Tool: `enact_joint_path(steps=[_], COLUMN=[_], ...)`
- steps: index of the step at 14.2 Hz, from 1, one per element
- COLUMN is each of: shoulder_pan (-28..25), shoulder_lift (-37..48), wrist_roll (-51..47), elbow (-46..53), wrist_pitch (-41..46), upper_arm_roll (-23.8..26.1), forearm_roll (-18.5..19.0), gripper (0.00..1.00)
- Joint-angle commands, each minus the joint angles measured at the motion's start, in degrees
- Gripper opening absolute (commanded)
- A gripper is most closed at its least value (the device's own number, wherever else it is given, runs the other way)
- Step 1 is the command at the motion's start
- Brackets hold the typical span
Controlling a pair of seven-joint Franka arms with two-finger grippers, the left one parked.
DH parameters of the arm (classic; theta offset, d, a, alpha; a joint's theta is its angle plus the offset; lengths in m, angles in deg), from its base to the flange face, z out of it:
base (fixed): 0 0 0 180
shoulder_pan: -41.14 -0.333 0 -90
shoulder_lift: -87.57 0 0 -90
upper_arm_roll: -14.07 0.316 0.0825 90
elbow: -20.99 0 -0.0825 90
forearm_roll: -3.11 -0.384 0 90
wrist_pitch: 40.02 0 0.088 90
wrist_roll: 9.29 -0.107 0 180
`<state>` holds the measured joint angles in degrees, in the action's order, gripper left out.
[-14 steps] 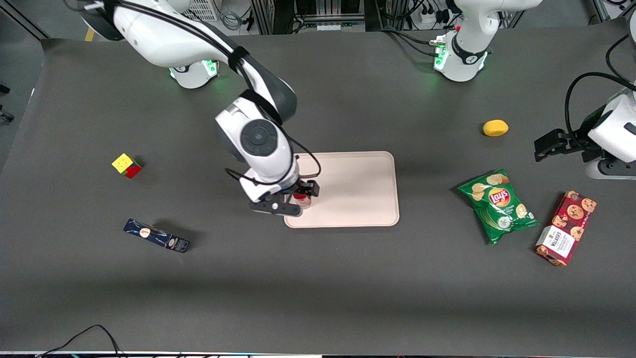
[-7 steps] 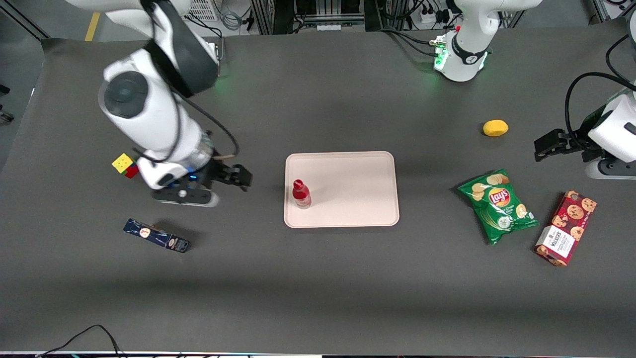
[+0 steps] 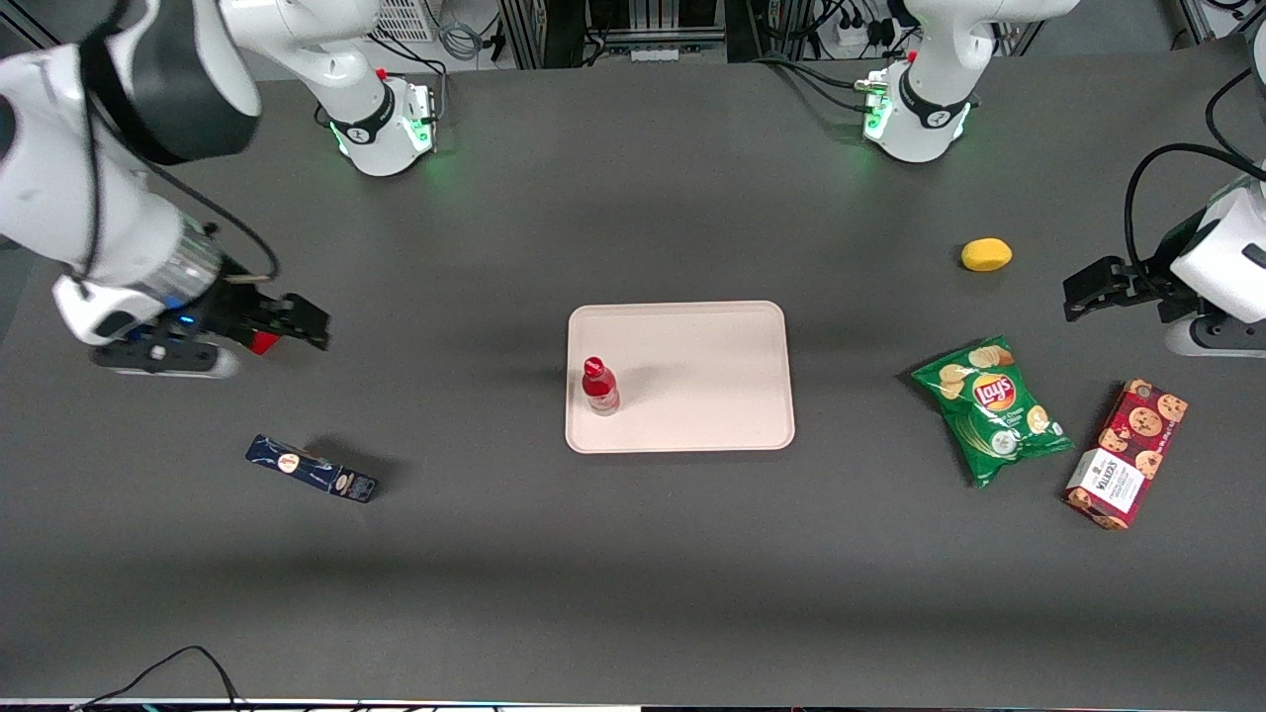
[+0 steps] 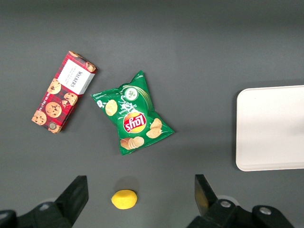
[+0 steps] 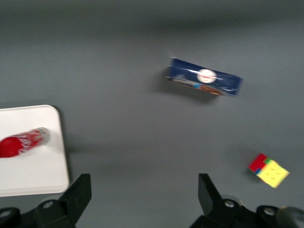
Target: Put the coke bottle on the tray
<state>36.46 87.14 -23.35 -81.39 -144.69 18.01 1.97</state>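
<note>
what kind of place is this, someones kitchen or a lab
Most likely a robotics lab: a dark-covered table with robot arm bases bolted on, and test props, a coke bottle standing on a tray. The gripper hangs open between the tray and the cube.

The coke bottle stands upright on the tray, close to the rim at the working arm's end. The gripper, fingers spread with nothing between them, hangs well apart from the tray, toward that same end of the table, short of the cube. The oblong box lies nearer the front camera than the gripper.
</note>
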Motion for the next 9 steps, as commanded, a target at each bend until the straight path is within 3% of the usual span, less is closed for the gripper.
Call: enact_joint_path(steps=[1,4,9], shoulder_pan=[-0.3,-0.2,-1.2], shoulder_lift=[7.0,6.9,4.5], wrist_roll=[8.6,15.4,15.1], elbow=[-6.3,-5.9,-3.4], wrist_pitch=[-1.1,-1.2,-1.1], upper_arm_roll=[-7.4,-12.8,-12.5], forearm_roll=[-1.7,-1.5,-0.7], gripper=[1.00,1.00,1.00])
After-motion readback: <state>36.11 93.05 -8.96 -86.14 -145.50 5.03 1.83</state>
